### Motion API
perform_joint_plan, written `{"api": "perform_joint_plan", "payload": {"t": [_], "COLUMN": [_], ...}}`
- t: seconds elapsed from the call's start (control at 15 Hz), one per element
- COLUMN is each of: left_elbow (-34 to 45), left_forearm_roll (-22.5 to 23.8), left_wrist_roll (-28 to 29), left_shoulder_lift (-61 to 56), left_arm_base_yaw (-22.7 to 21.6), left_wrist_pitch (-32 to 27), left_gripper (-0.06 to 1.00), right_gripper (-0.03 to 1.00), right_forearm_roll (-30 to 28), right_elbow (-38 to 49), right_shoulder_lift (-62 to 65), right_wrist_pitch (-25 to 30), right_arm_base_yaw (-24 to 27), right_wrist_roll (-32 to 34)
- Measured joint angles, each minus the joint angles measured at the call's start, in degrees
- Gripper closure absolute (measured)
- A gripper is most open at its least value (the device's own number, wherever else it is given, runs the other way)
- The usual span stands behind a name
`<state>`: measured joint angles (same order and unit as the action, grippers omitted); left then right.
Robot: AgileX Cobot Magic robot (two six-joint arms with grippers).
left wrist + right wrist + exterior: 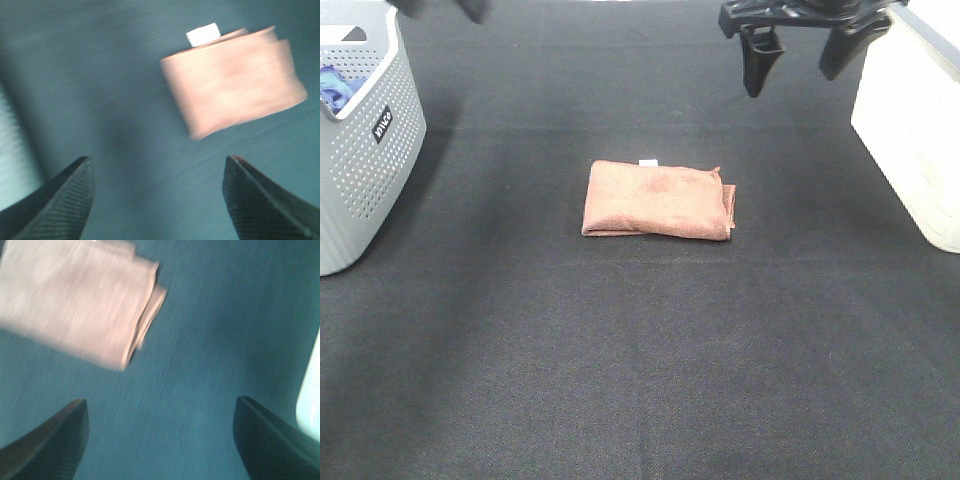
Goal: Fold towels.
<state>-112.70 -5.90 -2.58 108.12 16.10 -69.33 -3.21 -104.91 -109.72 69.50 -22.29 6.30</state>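
Terracotta in colour, the towel (658,200) lies folded into a compact rectangle a little above the middle of the exterior high frame, flat on the black tabletop (640,380). Its long sides run left to right. A small white tag (648,162) sticks out from its upper edge, and at its right end the stacked layers show as several edges, with 1 corner slightly out of line. Nothing touches the towel.

At the upper right of the same frame the right gripper (798,60) hangs above the tabletop, its 2 dark fingers spread wide and holding nothing; it is well apart from the towel. In the right wrist view the fingers (45,445) stand far from each other at the lower corners, with bare tabletop between them, and the towel is seen blurred in the upper left of that picture.

The left gripper (157,200) is released too: in the left wrist view its 2 ribbed fingers frame only bare tabletop, and the towel with its tag lies beyond them in the upper right, also blurred. In the exterior high view only a dark piece of this arm shows at the top left edge.

A grey perforated basket (375,150) stands at the left edge, with something blue (335,85) inside. A white container (910,130) stands at the right edge.
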Motion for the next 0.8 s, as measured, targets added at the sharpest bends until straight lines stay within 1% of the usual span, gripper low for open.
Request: {"api": "perform_joint_plan", "payload": {"t": [0.07, 0.13, 0.2, 0.47, 0.53, 0.6, 0.8], "left_elbow": [4.1, 9.1, 16.8, 37.2, 37.2, 44.5, 56.6], "left_forearm_roll": [2.0, 3.0, 4.0, 4.3, 4.3, 4.3, 4.3], "left_wrist_roll": [1.3, 2.6, 3.6, 6.6, 6.6, 7.2, 7.4], "left_shoulder_lift": [-4.0, -8.1, -15.1, -33.2, -33.2, -40.7, -55.0], "left_arm_base_yaw": [0.7, 0.8, 0.8, 0.8, 0.8, 0.8, 0.8], "left_wrist_pitch": [0.0, 0.0, -0.1, -0.2, -0.2, -0.2, -0.3], "left_gripper": [0.26, 0.26, 0.26, 0.26, 0.26, 0.26, 0.26], "right_gripper": [0.21, 0.21, 0.21, 0.21, 0.21, 0.21, 0.21], "right_forearm_roll": [0.1, 0.0, -0.2, 0.1, 0.1, 0.1, 0.3], "right_elbow": [3.7, 7.8, 14.1, 32.3, 32.3, 39.7, 54.3], "right_shoulder_lift": [3.3, 6.5, 12.0, 29.2, 29.2, 36.4, 51.3], "right_wrist_pitch": [0.0, 0.0, 0.0, 0.0, 0.0, -0.1, -2.8], "right_arm_base_yaw": [-0.3, -0.4, -0.4, -0.4, -0.4, -0.4, -0.4], "right_wrist_roll": [0.8, 1.5, 2.3, 2.6, 2.6, 2.6, 2.6]}}
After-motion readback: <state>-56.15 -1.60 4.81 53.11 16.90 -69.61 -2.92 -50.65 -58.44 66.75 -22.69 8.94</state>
